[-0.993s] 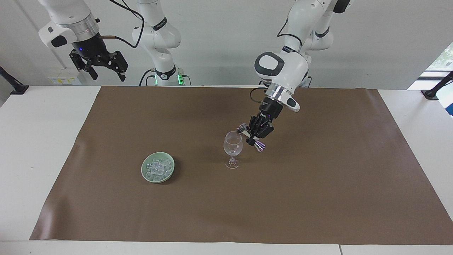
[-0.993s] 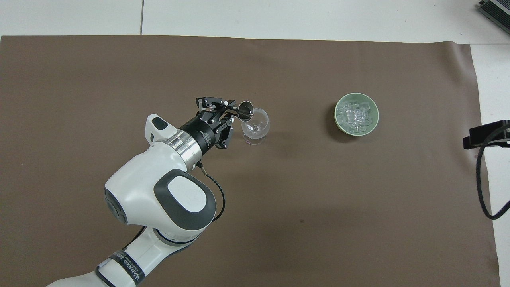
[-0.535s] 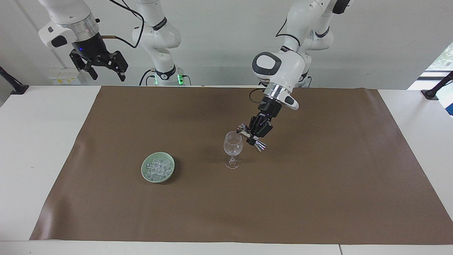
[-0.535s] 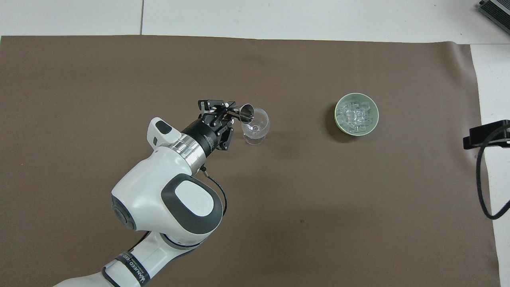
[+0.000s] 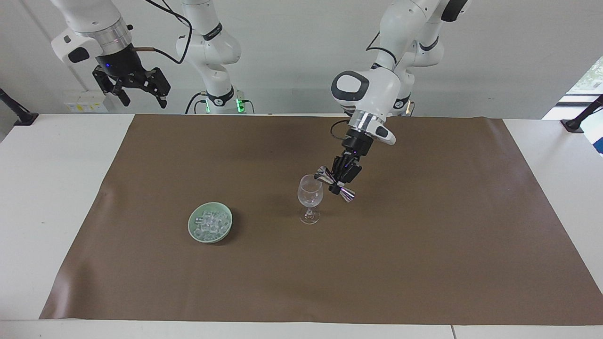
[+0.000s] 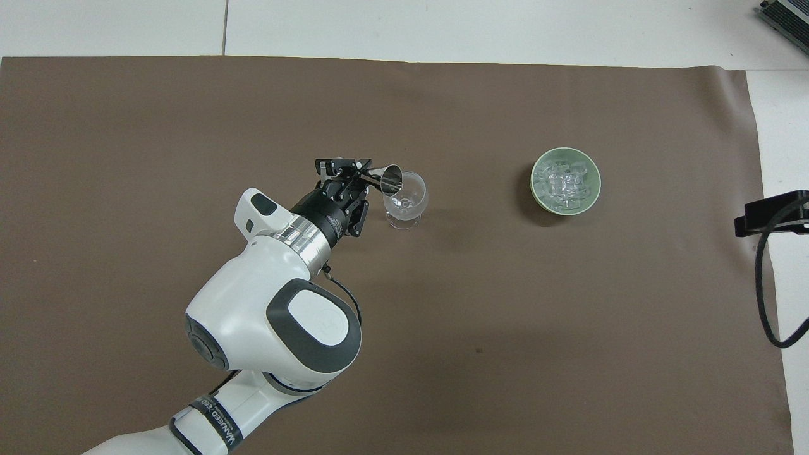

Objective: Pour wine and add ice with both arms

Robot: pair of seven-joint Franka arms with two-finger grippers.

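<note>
Since a second ago, your left arm has turned a little. Your left gripper [image 5: 340, 180] holds the tipped jigger [image 5: 335, 183] over the wine glass [image 5: 310, 197], pouring. Your right gripper [image 5: 133, 86] waits wide open. Ice [image 5: 210, 224] sits untouched in the green bowl [image 5: 194, 230], beside the glass.

1. You've got a white tabletop [image 5: 70, 188], with a brown mat [image 5: 424, 263] covering most of it.
2. A plain pale wall [image 5: 292, 56] rises at the robots' end.
3. A window [image 5: 589, 80] shows daylight at the left arm's end.

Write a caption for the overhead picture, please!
Left hand tips a metal cup over the wine glass.
</note>
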